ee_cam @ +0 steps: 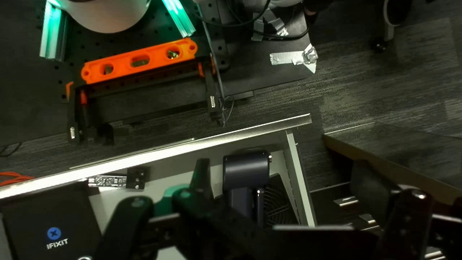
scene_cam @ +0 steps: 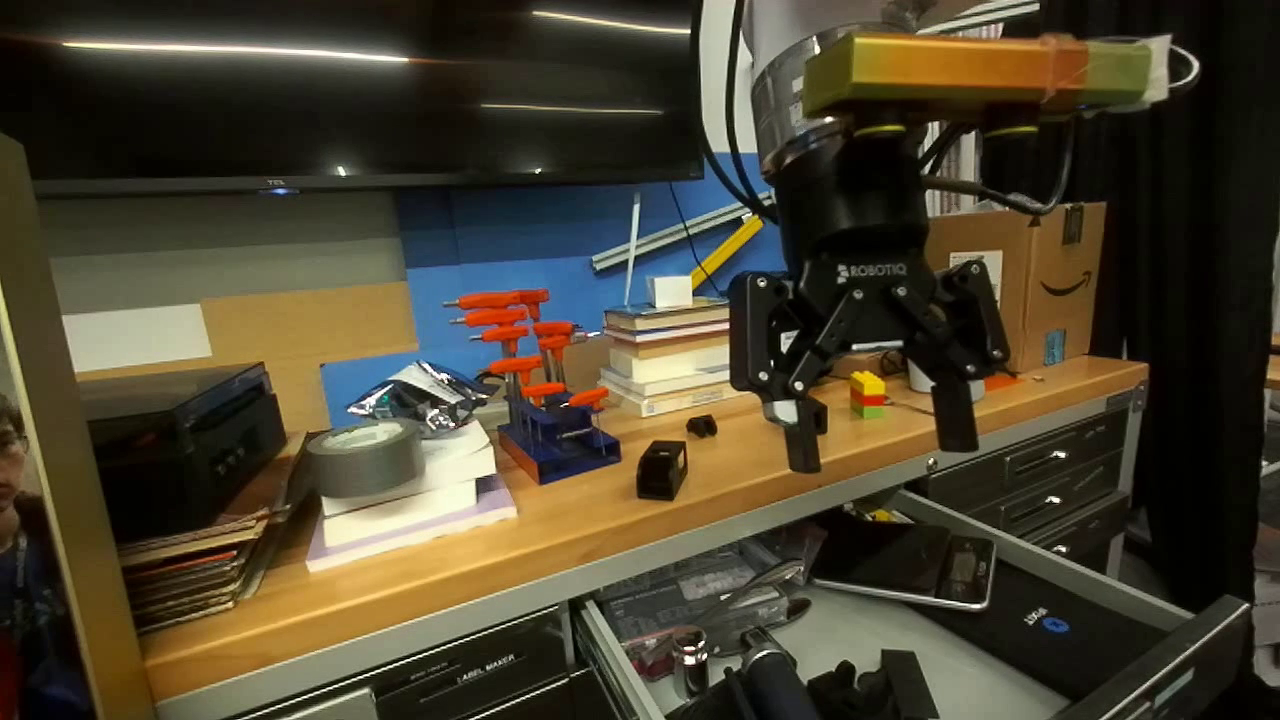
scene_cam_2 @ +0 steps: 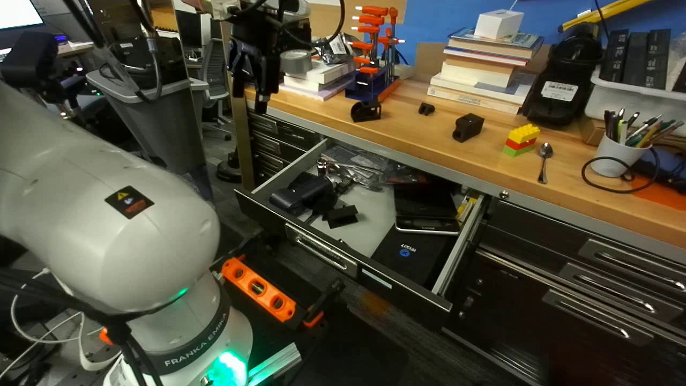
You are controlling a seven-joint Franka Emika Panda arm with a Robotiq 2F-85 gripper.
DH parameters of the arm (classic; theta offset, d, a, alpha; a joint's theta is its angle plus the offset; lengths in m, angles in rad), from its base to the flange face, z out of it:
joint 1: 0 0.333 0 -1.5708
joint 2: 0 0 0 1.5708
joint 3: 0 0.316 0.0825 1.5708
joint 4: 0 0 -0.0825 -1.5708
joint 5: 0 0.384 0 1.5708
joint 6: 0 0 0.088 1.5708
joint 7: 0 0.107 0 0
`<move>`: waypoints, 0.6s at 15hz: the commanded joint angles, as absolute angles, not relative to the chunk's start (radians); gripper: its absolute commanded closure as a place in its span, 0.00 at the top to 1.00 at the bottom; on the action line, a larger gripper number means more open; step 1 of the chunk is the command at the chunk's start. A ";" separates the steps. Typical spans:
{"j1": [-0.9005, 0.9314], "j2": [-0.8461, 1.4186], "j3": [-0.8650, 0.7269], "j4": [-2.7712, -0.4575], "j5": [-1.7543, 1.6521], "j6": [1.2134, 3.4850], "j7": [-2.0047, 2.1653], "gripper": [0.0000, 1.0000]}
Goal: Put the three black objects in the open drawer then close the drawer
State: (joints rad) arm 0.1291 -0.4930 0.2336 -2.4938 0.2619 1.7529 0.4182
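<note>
Overlapping in the drawer (scene_cam_2: 371,225), seemingly, indistinct dark items (scene_cam_2: 303,195).

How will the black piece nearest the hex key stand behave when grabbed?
The black piece is probably stiff, given its crisp edges; perhaps light, since its side looks cut away; unlikely to roll, as its base looks flat.

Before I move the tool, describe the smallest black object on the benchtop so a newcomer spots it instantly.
Find the wooden benchtop above the open drawer, then the stack of books. In front of the books lies a small black object. In an exterior view, a hollowed black object sits left of it and a blocky black object right of it, both clearly larger.
</note>
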 commanded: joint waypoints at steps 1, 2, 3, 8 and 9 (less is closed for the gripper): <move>0.098 -0.407 0.248 -2.433 0.189 1.810 0.441 1.00; 0.090 -0.370 0.252 -2.411 0.159 1.835 0.453 1.00; 0.087 -0.341 0.251 -2.395 0.138 1.859 0.455 1.00; 0.090 -0.138 0.231 -2.239 0.087 1.939 0.447 1.00; 0.094 -0.105 0.226 -2.207 0.086 1.942 0.449 1.00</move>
